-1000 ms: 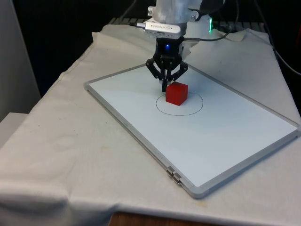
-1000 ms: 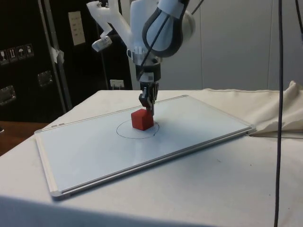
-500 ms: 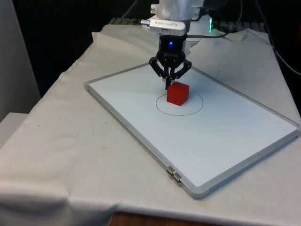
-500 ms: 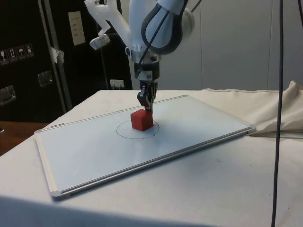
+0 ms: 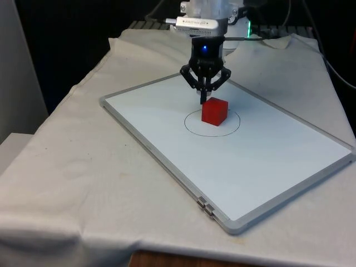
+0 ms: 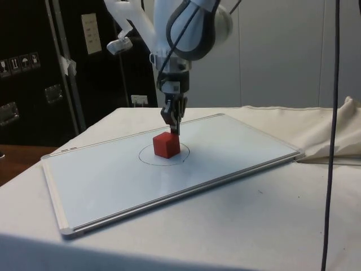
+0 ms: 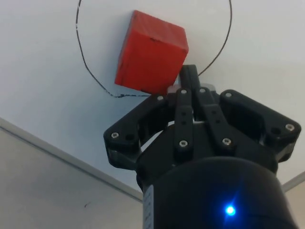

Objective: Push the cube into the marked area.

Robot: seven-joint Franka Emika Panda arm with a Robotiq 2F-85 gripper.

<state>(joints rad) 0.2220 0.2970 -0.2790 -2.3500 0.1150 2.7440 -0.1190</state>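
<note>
The red cube (image 5: 214,110) sits on the white board (image 5: 267,150), which lies flat on the white cloth on the desk. The cube stands inside the thin black circle (image 5: 192,129) that is drawn on the board. In the front view it sits in the far half of the circle, and its far edge is close to the line. In the wrist view its whole body is within the line, except that one corner is hidden behind the fingers.

The cube has equal sides, so it has no long axis. It rests flat on one face. It is turned a little against the edges of the board: in the front view one vertical edge points towards the camera, and two side faces are visible, one brighter and one darker. In the side view (image 6: 166,145) it also shows two side faces and the top.

The pincer (image 5: 204,100) hangs vertical, on the far side of the cube, with the fingers pointing down. Its two fingers are pressed together, with no gap between them and nothing held. In the wrist view the joined fingertips (image 7: 188,78) are just beside one corner of the cube (image 7: 150,52); I cannot tell if they touch it. In the side view the tips are just above the far upper edge of the cube.
</note>
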